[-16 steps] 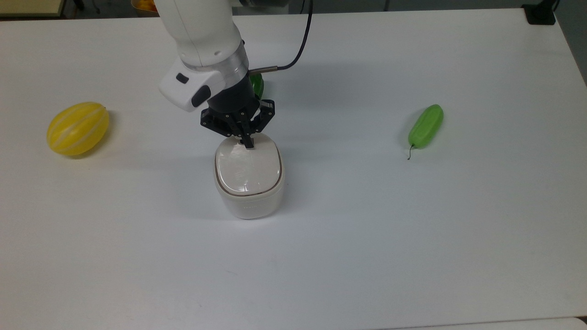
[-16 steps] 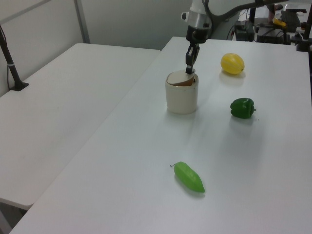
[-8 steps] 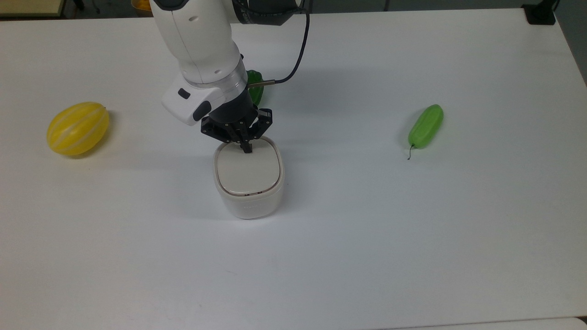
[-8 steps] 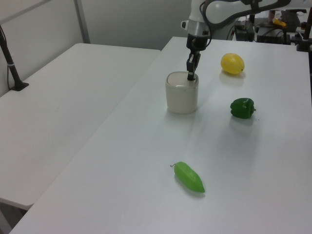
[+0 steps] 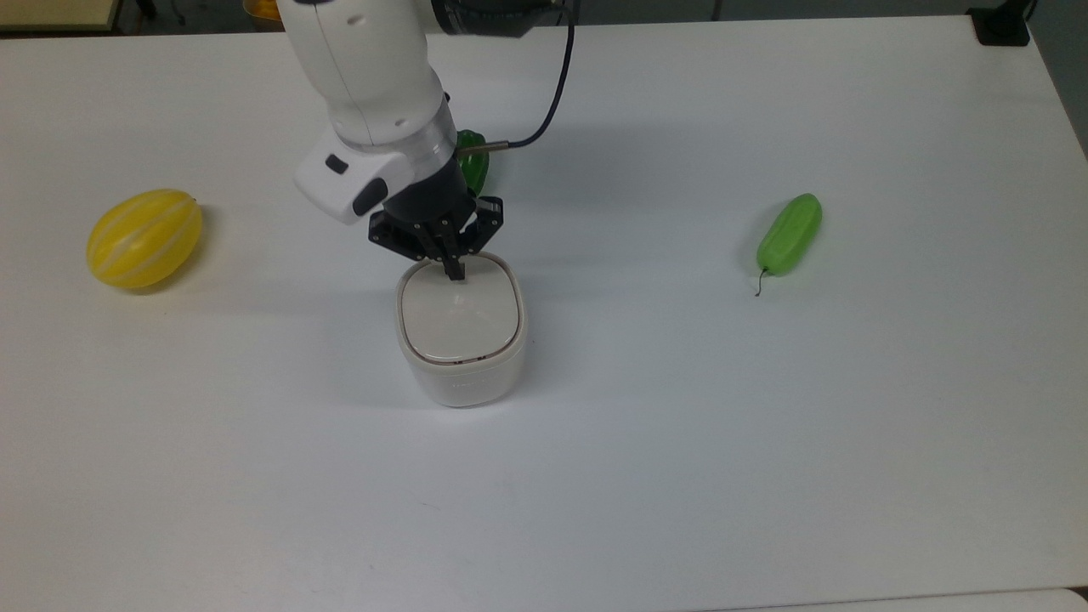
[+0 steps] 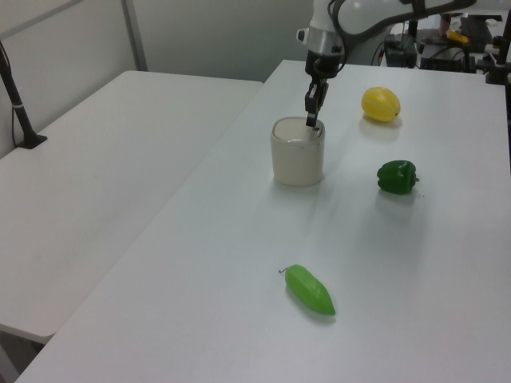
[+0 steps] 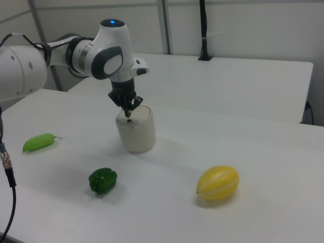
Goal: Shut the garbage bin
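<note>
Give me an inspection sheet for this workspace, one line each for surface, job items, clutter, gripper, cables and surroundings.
Surface: white table, no spills or marks seen.
Job's things: garbage bin stands upright near the middle of the table, its beige lid lying flat on the rim.
Clutter: yellow melon, green bell pepper and light green long pepper, all lying apart from the bin.
Gripper: gripper shut, tip at the lid's edge nearest the arm; contact cannot be told.
Cables: black cable hangs from the arm above the table; another dark cable at the right view's left edge.
Surroundings: a second white table alongside, with a black post on it.
</note>
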